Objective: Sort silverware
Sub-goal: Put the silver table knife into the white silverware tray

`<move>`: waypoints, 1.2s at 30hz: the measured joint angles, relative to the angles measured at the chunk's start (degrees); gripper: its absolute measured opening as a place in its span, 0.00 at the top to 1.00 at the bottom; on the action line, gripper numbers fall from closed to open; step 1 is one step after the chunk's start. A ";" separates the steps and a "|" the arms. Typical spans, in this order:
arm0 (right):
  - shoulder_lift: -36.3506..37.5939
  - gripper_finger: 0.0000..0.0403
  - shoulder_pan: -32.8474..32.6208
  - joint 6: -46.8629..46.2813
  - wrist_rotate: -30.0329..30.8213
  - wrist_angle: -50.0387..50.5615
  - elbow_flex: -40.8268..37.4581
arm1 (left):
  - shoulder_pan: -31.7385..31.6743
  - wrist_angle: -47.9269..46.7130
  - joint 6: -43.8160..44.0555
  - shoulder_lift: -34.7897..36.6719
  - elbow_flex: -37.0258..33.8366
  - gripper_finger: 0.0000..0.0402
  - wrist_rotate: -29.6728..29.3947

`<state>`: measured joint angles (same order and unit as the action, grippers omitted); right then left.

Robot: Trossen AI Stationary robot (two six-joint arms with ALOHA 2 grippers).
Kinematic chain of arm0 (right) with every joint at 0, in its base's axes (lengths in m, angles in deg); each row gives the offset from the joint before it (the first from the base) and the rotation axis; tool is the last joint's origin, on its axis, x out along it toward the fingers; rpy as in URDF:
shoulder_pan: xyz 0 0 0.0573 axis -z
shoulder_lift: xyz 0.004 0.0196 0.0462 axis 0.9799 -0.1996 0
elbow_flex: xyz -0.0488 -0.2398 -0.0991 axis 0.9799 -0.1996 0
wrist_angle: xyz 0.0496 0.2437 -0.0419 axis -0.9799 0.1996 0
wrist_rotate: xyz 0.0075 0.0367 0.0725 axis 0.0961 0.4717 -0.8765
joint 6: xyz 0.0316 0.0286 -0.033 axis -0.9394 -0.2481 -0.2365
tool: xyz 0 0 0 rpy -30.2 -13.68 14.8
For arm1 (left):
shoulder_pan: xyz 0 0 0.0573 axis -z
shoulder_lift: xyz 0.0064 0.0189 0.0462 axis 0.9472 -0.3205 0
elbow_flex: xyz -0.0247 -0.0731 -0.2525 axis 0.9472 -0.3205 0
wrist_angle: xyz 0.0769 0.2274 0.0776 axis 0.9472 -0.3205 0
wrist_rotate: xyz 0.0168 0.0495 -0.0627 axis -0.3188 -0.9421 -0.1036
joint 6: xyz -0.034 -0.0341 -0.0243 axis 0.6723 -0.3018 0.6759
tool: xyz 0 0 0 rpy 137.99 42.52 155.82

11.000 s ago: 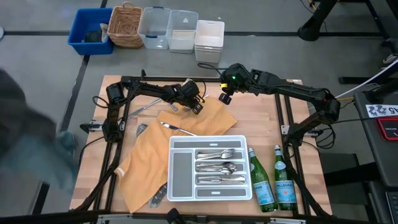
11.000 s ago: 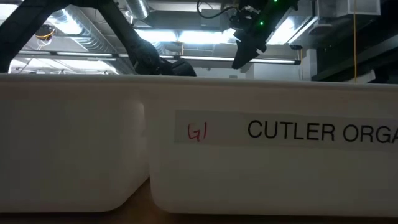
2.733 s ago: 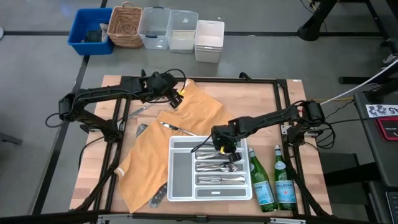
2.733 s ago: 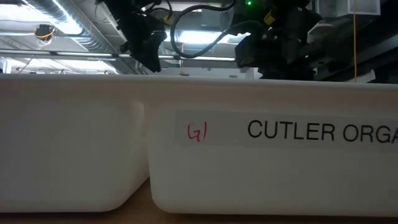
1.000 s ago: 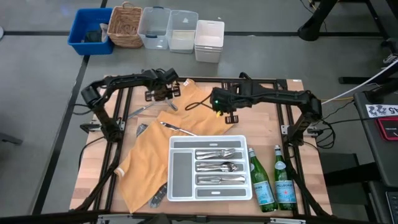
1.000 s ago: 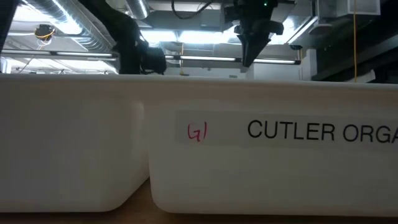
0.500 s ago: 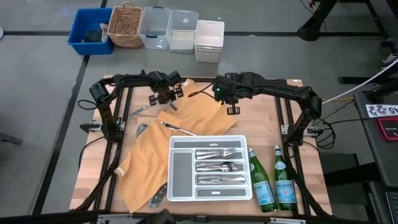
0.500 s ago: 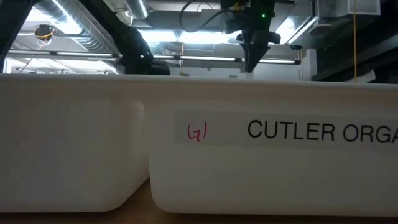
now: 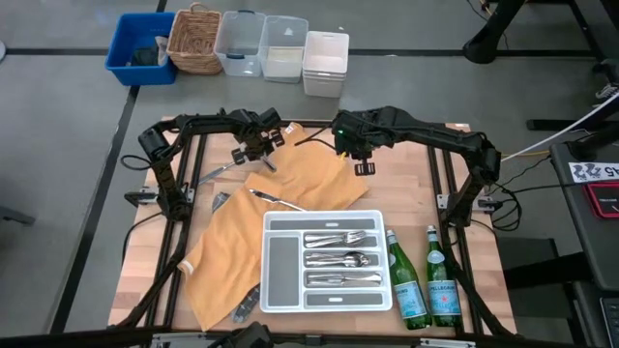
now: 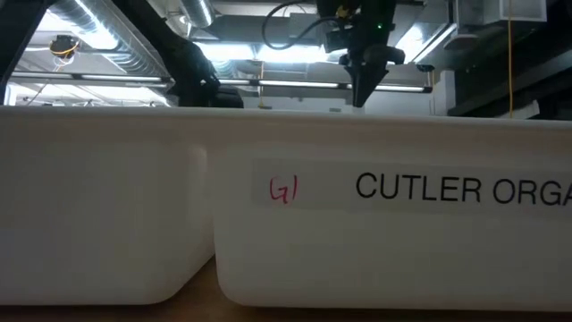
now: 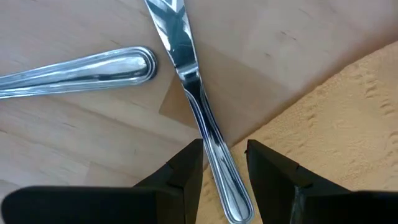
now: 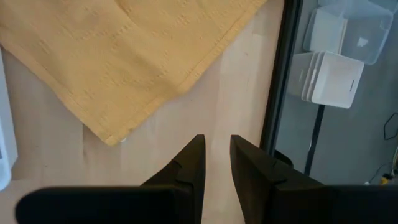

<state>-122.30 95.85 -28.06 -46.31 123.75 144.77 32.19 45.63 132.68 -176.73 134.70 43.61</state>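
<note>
Now the left gripper [image 11: 224, 163] is lining up on a table knife [image 11: 198, 106] at the table's far-left part.
Its fingers are standing open astride the handle, beside the yellow cloth [image 9: 290, 193]; next it needs closing and lifting toward the white tray [image 9: 383, 253]. Right gripper [image 9: 366, 166], half open and empty, is waiting farther right.

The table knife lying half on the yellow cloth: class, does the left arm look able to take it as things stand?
Probably yes. The left gripper hangs over the knife, its open jaws either side of the handle, with nothing in between. A second utensil lies beside the blade, apart.
</note>
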 joint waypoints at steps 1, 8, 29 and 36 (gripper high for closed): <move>0.00 0.81 -0.04 0.40 0.00 -0.14 0.00 | -0.02 -0.02 0.04 0.00 0.00 0.72 -0.02; 0.00 0.81 -0.04 2.68 -1.58 -1.59 0.00 | 0.12 -0.24 3.24 0.01 0.00 0.72 -0.63; 0.00 0.81 -0.06 7.33 -2.51 -1.74 0.00 | 1.66 -0.43 9.41 -0.28 0.00 0.72 -3.00; 0.00 0.81 -0.09 7.34 -2.88 -1.72 0.00 | 1.56 1.56 10.27 -1.60 -1.23 0.72 -3.24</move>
<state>-122.30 95.77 -20.71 -49.19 122.03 144.77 33.74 47.19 142.95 -178.33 133.46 40.37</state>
